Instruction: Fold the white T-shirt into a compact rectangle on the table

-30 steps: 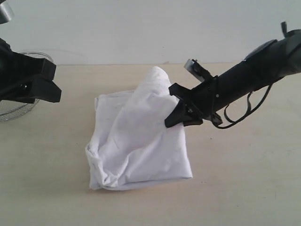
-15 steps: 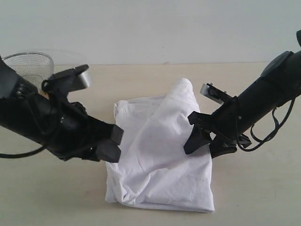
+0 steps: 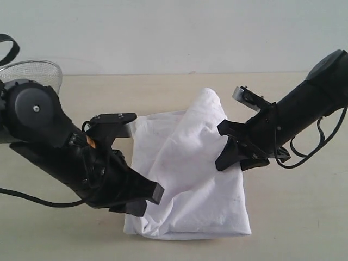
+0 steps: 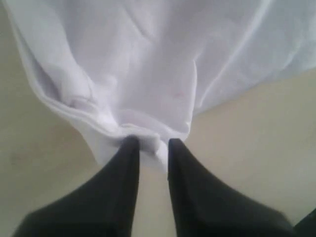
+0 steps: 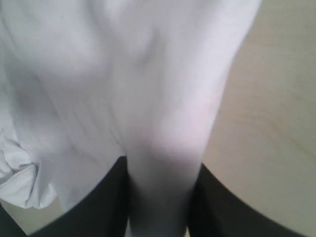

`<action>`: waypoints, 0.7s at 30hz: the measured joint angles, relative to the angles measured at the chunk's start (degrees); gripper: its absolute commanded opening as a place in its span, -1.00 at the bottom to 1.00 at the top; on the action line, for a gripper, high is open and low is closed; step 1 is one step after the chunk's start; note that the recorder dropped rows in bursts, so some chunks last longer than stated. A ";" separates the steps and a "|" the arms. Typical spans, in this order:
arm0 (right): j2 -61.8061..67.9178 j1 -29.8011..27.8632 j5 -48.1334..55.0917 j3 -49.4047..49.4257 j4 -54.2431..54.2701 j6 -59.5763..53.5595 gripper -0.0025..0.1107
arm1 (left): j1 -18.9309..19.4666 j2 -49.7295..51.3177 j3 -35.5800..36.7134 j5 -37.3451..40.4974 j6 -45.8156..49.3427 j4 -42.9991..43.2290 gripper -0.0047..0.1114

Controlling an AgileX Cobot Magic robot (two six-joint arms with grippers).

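Note:
The white T-shirt [image 3: 190, 179] lies as a rumpled, roughly rectangular bundle on the beige table [image 3: 293, 217], plain side up, lettering hidden. My right gripper [image 3: 228, 155] is at its right edge, shut on a thick fold [image 5: 163, 148] that rises to a peak at the back. My left gripper [image 3: 145, 197] is at the near left corner, low over the table. In the left wrist view its fingertips [image 4: 131, 145] are just over the shirt's layered edge [image 4: 148, 64], with only a narrow gap between them.
A round wire-mesh basket [image 3: 38, 70] stands at the back left, behind my left arm. A pale wall runs along the table's far edge. Bare tabletop shows in front of the shirt and to its right.
My left arm has swung in from the far left down to the shirt's near left corner and its fingers are now just over the edge. The right gripper keeps its fold and has moved a short way.

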 measured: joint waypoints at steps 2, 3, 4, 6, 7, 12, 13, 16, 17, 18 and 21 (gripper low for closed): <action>0.00 0.00 0.00 0.00 0.00 0.00 -0.45 | 0.00 1.00 0.00 -0.08 0.00 0.63 -0.57; 0.00 0.00 0.00 0.00 0.00 0.00 -0.45 | 0.00 1.29 0.00 0.14 -0.11 1.15 -0.57; 0.00 0.00 0.00 0.00 0.00 0.00 -0.45 | 0.00 1.42 0.00 0.13 -0.49 1.97 -0.57; 0.00 0.00 0.00 0.00 0.00 -0.14 -0.45 | 0.00 1.66 0.00 0.13 -2.43 4.33 -0.57; 0.00 0.00 0.00 0.00 -0.12 -0.13 -0.45 | 0.00 1.64 0.37 0.13 -3.88 5.58 -0.57; 0.00 0.00 0.00 0.00 -0.25 -0.57 -0.45 | 0.00 1.64 2.25 1.15 -11.17 14.61 -0.57; 0.00 0.00 0.00 0.00 -0.25 -0.68 -0.45 | 0.00 1.64 2.66 1.58 -12.70 16.44 -0.57; 0.00 0.00 0.00 0.00 -0.65 -0.80 -0.35 | 0.00 1.64 3.27 2.79 -16.98 21.00 -0.57; 0.00 0.00 0.00 0.00 -0.97 -0.80 -0.22 | 0.00 1.64 3.52 2.98 -18.20 22.53 -0.57; 0.00 0.00 0.00 0.00 -1.23 -0.80 -0.05 | 0.00 1.64 3.72 3.26 -19.01 23.63 -0.57; 0.00 0.00 0.00 0.12 -1.34 -0.80 0.41 | 0.00 1.64 3.87 3.79 -20.09 24.76 -0.57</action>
